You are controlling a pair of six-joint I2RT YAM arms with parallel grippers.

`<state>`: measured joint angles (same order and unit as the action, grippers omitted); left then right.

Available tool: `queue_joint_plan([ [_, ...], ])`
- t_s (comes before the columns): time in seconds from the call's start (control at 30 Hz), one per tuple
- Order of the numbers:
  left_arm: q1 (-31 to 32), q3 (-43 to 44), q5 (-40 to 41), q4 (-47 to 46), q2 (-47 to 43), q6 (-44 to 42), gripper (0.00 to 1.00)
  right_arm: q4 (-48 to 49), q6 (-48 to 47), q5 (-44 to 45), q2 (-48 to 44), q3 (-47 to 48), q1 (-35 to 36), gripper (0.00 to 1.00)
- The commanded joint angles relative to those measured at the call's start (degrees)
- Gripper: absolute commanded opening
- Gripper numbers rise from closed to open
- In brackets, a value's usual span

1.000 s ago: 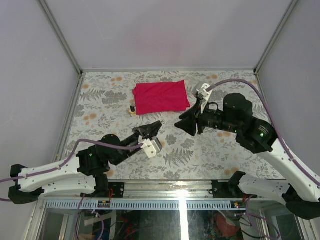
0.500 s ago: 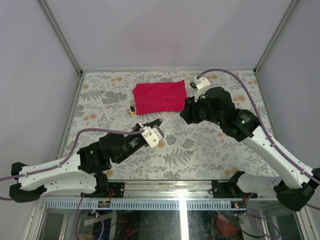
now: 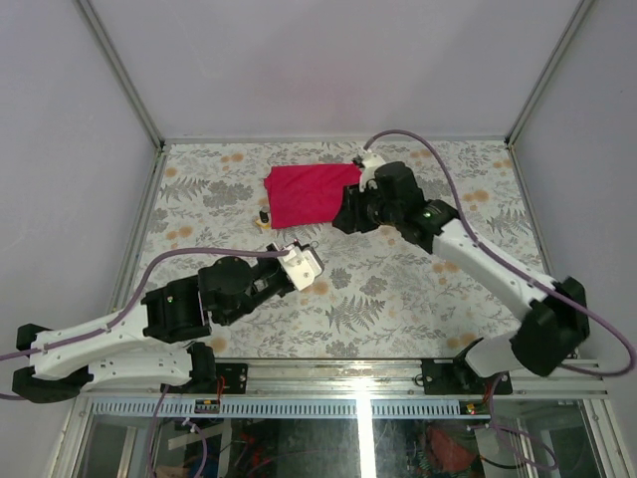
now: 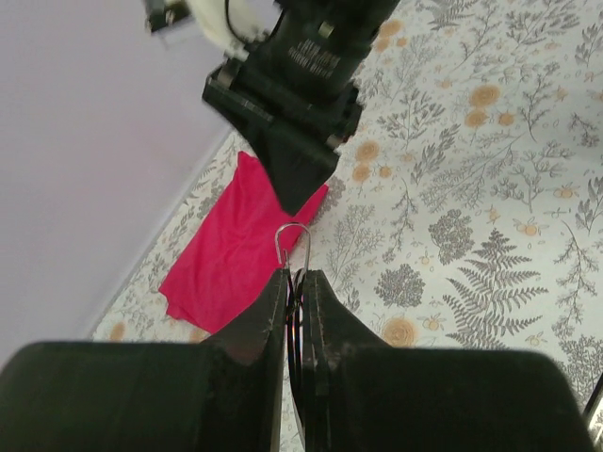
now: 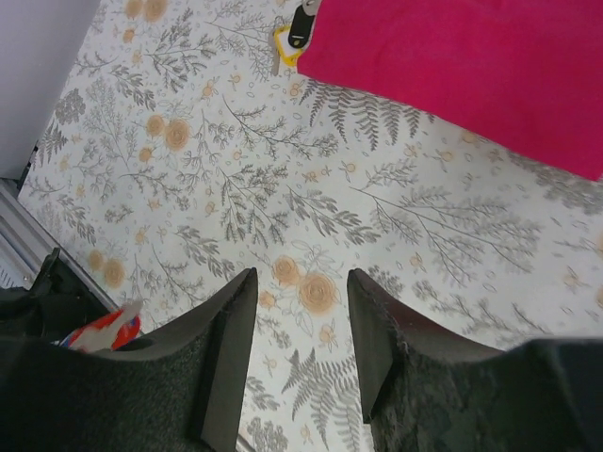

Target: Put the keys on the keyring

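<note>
The keyring (image 4: 293, 243), a thin silver wire loop, sticks out from between the closed fingers of the left gripper (image 4: 294, 276). The keys (image 5: 293, 34), one black-headed and one yellow-headed, lie on the desk (image 5: 188, 188) just beside the red cloth's (image 5: 490, 56) edge.

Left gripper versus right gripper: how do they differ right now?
The left gripper is shut on the keyring, whose loop sticks out past its tips; the right gripper stands open with nothing between its jaws. The left gripper is clear of the red cloth, below it in the top view; the right gripper is at the cloth's right side. Both are black-fingered, and neither touches the keys.
</note>
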<state>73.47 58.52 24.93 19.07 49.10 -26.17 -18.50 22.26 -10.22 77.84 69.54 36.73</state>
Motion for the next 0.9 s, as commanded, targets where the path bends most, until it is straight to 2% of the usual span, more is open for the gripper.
queue_joint_plan([
  [0.0, -0.3, 3.6, 2.0, 2.6, -1.0, 1.7, 0.00, 12.3, 2.1, -6.9, 10.0, 3.7, 0.0, 0.49],
  [0.3, -0.3, 9.3, 3.8, 7.9, -0.9, 1.1, 0.00, 18.3, 3.4, -15.2, 38.8, 24.1, 4.3, 0.46],
  [0.53, -0.3, 11.4, 5.4, 9.8, -0.9, 1.4, 0.00, 16.6, 3.3, -16.5, 58.4, 45.4, 7.3, 0.45],
  [0.67, -0.3, 11.8, 5.8, 10.1, -0.6, 1.7, 0.00, 15.1, 1.8, -14.6, 65.6, 55.0, 8.0, 0.45],
  [0.87, -0.3, 11.7, 6.2, 10.6, -0.2, 1.8, 0.00, 16.2, 0.8, -11.9, 72.2, 61.3, 8.1, 0.45],
])
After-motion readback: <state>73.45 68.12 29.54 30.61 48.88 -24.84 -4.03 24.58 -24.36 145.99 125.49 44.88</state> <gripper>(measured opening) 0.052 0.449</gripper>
